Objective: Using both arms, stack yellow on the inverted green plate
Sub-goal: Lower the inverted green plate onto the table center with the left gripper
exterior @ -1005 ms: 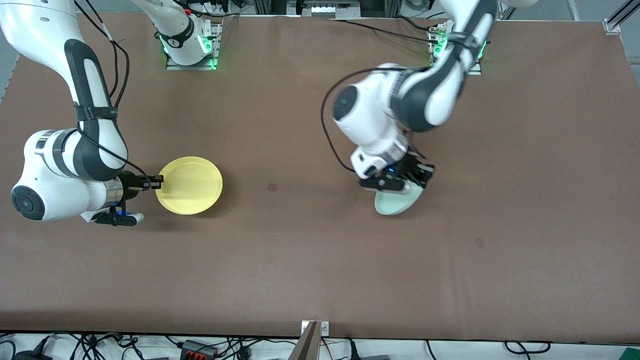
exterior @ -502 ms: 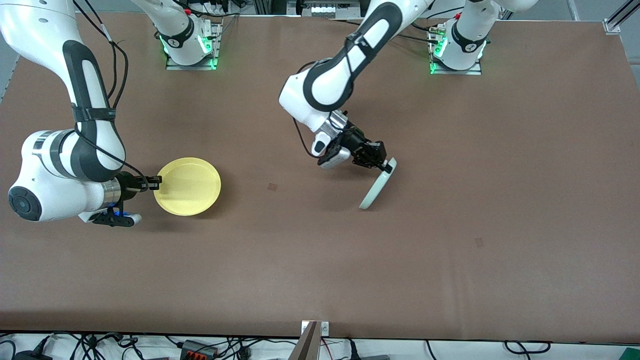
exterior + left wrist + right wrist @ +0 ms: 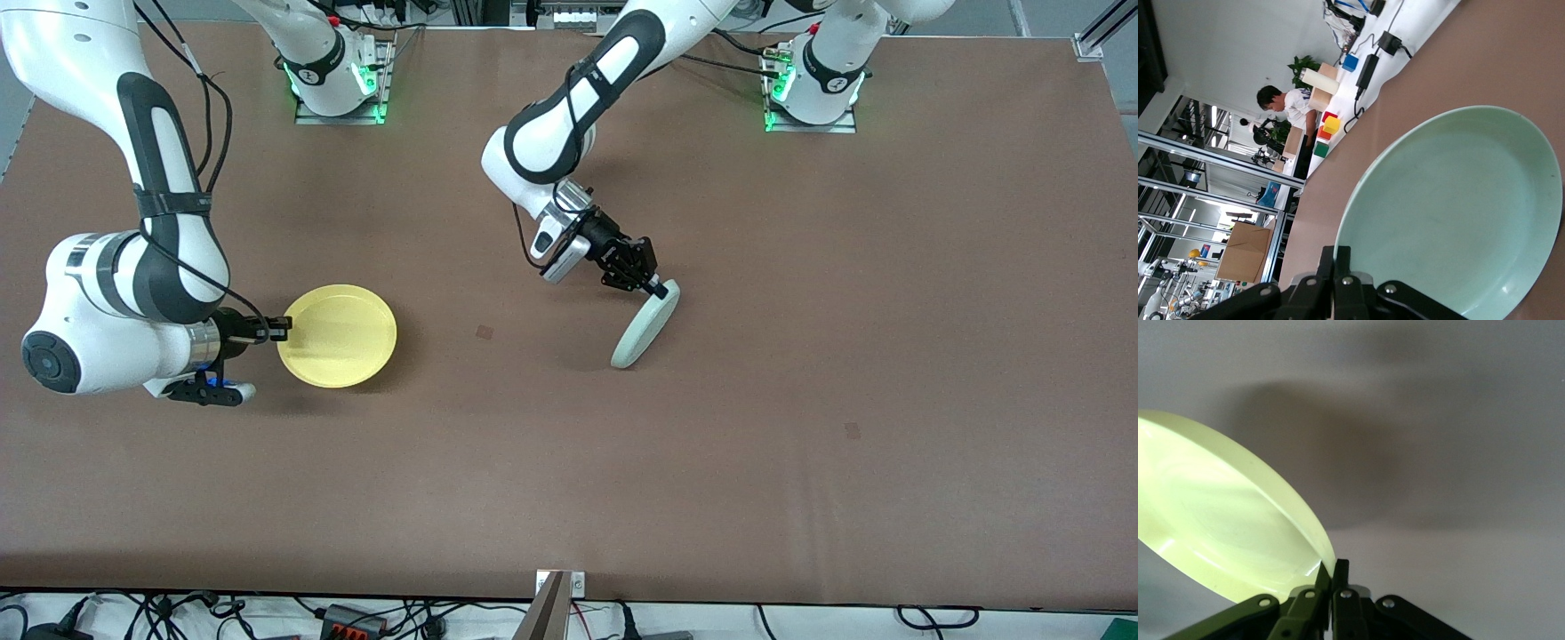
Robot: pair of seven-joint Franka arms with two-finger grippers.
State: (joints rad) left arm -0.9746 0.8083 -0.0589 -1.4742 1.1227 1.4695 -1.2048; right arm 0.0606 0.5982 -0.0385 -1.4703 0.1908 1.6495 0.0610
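Between the closed fingers of the left gripper, the green plate hangs steeply tilted by its rim over mid-table, its lower edge at or just above the table, not yet flat. Well apart, toward the right arm's end, the right gripper pinches the yellow plate level by its rim. I'd say yellow must travel across once green lies face-down.

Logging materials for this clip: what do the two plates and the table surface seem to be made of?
Green plate: likely plastic, smooth, thin, uniform pale mint with a soft sheen. Yellow plate: probably the same plastic; its rim glows slightly translucent in the right wrist view. Table: brown matte covering with faint creases, possibly fabric or paper.
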